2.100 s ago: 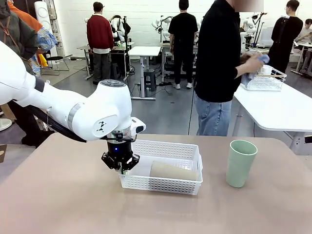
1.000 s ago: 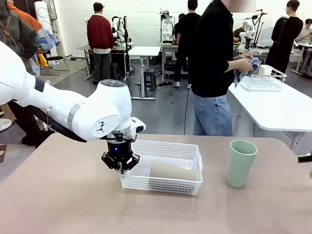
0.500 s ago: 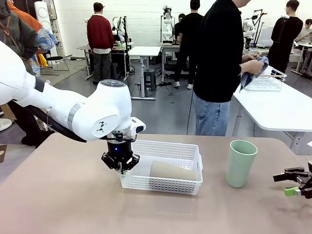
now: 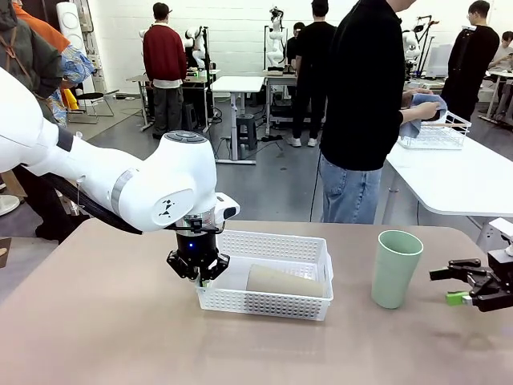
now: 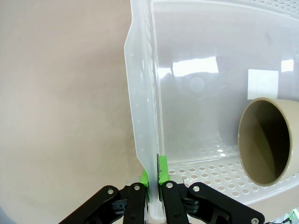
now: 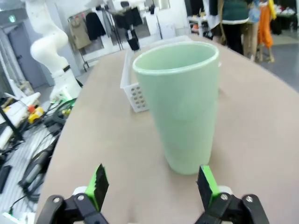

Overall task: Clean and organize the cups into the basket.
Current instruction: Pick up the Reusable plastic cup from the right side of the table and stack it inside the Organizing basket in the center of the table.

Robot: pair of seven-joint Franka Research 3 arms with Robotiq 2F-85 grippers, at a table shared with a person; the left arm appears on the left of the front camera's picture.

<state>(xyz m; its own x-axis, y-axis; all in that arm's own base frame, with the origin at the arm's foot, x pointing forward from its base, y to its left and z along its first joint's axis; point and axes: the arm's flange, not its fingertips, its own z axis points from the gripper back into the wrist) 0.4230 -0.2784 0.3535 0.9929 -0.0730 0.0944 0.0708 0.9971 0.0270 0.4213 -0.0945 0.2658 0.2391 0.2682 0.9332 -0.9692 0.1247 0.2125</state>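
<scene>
One tan cup (image 4: 284, 281) lies in the white basket (image 4: 264, 305), whose end wall the left jaws pinch. The green cup (image 4: 396, 269) stands on the tabletop (image 4: 104, 337) beside it, not yet stored; right jaws, open, seemingly face it.

Bright even indoor light, soft shadows, glare inside basket (image 5: 142, 107)

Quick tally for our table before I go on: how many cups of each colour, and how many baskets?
White basket: 1
Tan-brown cup: 1, lying inside it
Mint green cup: 1, standing outside it
Total: 3
</scene>
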